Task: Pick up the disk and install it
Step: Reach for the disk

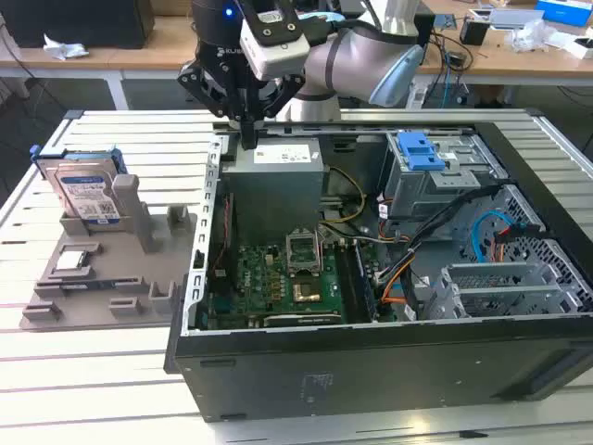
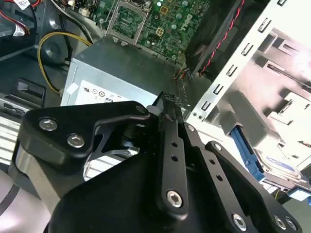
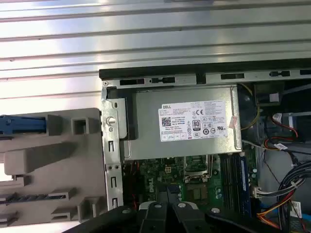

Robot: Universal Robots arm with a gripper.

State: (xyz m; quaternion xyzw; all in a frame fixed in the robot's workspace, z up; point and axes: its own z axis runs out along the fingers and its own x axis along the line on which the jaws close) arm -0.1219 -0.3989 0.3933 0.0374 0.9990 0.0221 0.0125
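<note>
- Pincer (image 2: 167, 99) of mine: jaws closed together, empty, over the power supply (image 2: 121, 68).
- Disk (image 1: 88, 190): upright in grey holder (image 1: 139, 250) on the surface (image 1: 93, 371), exterior view's left, outside the computer case (image 1: 371, 371).

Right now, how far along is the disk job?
Nothing looks done: the disk stands in its grey holder outside the case. The claw is shut on nothing, hovering over the power supply at the case's edge. Picking up and installing are both left.
</note>
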